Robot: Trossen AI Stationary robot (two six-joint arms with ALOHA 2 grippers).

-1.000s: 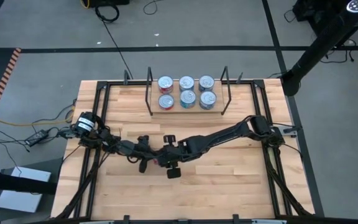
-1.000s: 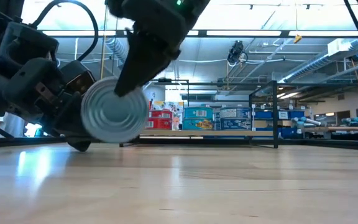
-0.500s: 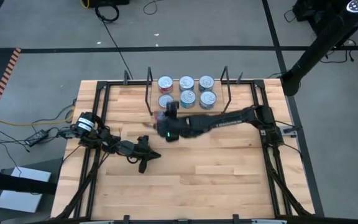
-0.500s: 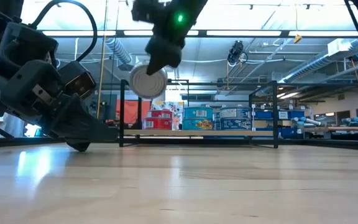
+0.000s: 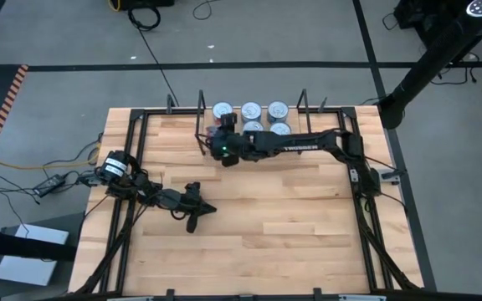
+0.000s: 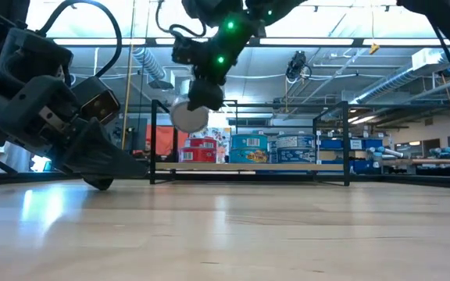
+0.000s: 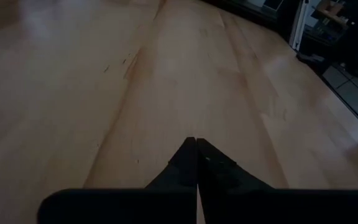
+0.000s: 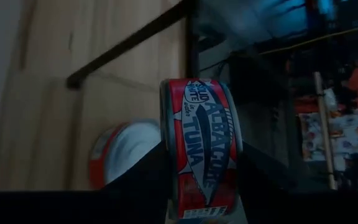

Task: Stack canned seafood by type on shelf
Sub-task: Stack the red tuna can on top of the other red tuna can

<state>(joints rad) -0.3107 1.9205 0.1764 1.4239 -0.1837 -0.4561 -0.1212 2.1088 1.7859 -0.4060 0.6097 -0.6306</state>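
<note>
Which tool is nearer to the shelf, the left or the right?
Right. The right tool holds a red tin over the shelf's left end; the left tool rests on the table, well short.

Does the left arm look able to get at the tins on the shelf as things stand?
Probably not easily: the left gripper rests shut near the table's front left, while the right gripper, holding a red tuna tin, occupies the shelf's left end.
</note>
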